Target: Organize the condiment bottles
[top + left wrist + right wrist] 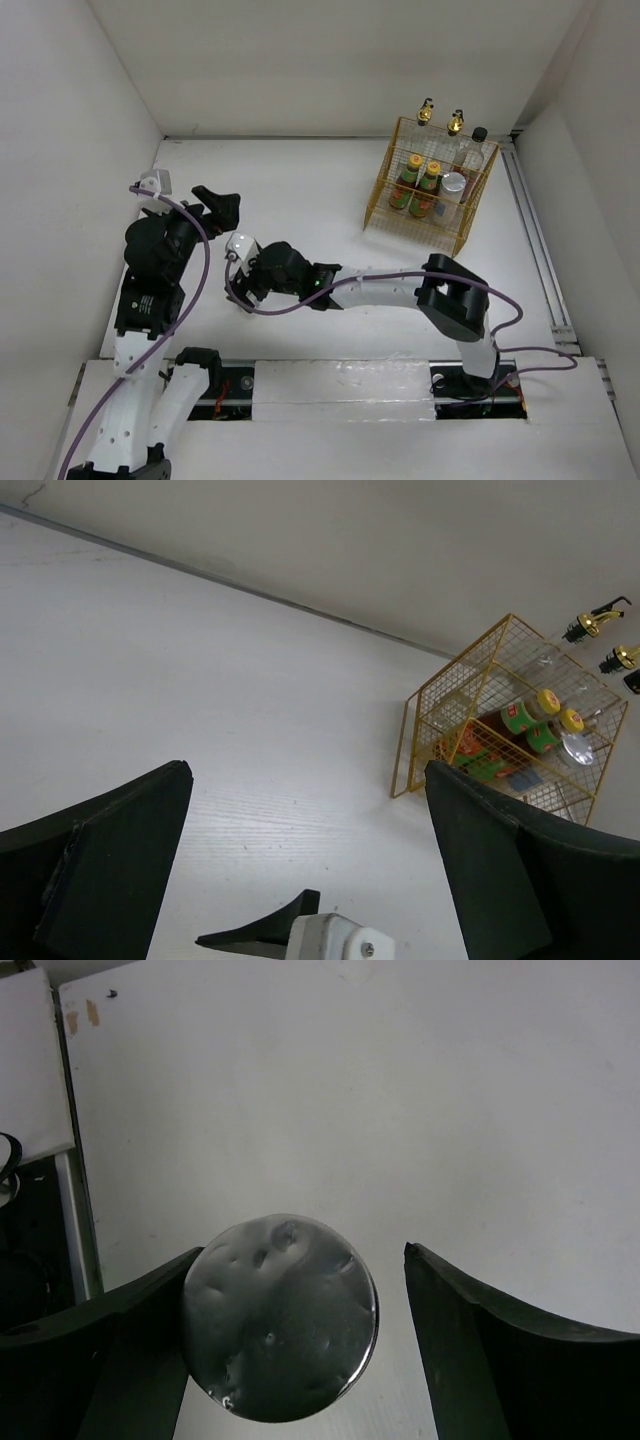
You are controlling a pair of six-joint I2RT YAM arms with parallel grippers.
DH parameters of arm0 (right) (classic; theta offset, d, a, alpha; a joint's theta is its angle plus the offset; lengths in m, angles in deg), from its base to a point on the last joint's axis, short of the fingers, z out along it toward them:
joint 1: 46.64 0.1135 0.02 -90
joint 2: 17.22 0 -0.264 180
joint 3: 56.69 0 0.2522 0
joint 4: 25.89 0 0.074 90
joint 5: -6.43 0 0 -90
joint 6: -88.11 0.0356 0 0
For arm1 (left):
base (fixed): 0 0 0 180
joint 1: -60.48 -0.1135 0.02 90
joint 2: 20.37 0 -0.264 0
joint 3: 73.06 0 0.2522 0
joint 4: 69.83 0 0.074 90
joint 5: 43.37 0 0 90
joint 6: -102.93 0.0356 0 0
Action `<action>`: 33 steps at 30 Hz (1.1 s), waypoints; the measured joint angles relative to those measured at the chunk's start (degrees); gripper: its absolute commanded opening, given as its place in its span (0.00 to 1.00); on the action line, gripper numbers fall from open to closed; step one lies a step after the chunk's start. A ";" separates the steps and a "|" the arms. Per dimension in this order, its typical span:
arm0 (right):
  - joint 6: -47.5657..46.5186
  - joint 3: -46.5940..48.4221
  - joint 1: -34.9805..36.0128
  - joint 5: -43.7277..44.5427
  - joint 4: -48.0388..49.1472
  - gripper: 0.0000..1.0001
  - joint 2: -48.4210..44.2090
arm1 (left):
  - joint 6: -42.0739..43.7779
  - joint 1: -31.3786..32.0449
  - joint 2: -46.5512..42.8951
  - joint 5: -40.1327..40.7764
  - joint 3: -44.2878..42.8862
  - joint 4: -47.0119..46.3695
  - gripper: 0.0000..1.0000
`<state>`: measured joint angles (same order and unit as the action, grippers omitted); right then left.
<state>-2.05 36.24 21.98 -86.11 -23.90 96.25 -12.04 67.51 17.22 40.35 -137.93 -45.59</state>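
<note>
Right jaws spread around silver-lidded jar (280, 1318) at 9 o'clock on counter (300, 180), left jaws spread empty; centre on jar, clamp below lid, then carry to yellow wire basket (440, 715) at 1 o'clock.

Six containers in the rack, one jar out.
Two gold-spouted cruets (425, 112), a black-capped bottle (478, 142), two orange-capped sauces (411, 180) and a silver-lidded jar (453, 186) stand upright in the basket (380, 190); the other jar (280, 1316), its lid dented, stands on the table (450, 1110).

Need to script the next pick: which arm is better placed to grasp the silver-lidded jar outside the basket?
Right. The right gripper, open, straddles the silver-lidded jar; the left gripper is open, holding nothing.
</note>
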 measured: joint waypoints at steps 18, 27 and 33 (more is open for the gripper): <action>-0.94 -14.75 -7.96 12.72 -4.57 0.25 -32.24 | 0.00 0.00 -0.15 -3.15 0.00 -0.37 0.99; -0.96 -17.09 -36.15 14.19 -6.47 0.25 -43.63 | 0.00 0.00 0.20 -5.95 0.02 -0.44 0.99; -0.92 -17.07 -43.10 9.90 -11.52 0.25 -39.34 | 0.04 0.00 0.22 -6.60 0.02 -0.48 0.99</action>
<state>-2.97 19.17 -21.12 -76.21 -35.42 56.91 -12.00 67.51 17.44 33.75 -137.91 -46.07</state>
